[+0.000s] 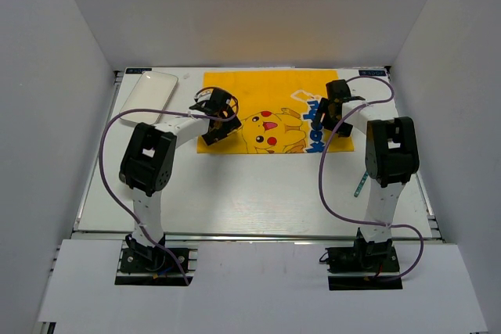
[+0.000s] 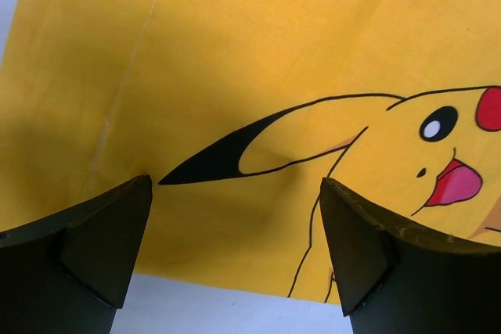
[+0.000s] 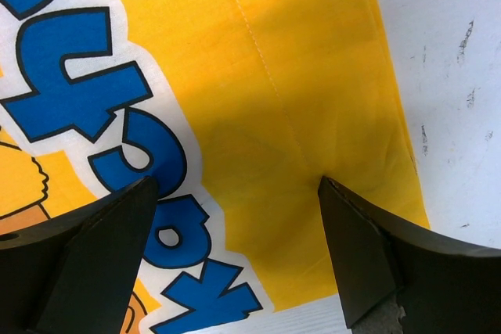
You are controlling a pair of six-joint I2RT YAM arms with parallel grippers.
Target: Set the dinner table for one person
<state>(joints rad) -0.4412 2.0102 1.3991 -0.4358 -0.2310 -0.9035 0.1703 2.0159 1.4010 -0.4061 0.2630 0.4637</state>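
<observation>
**tabletop_tom:** Quick rundown? The dinner table [image 1: 258, 193] is the big white top. The yellow cartoon cloth [image 1: 258, 87] lies flat on it at the middle of the far edge. A white dish [image 1: 149, 93] sits in the far left corner.

**yam_nerd:** Yep, and both arms hang over the cloth's near hem. The left gripper [image 2: 235, 184] has its fingers spread wide with nothing between them, by the cloth's near left corner. The right gripper [image 3: 237, 181] is the same deal, wide and empty, over the near right corner.

**tabletop_tom:** So they've just laid it out as the mat?

**yam_nerd:** That's my guess too. I'd come straight up and clear the hem at both corners. Then I'd bring the left arm over to the dish. If a finger drags, the cloth will probably skew or wrinkle.
</observation>
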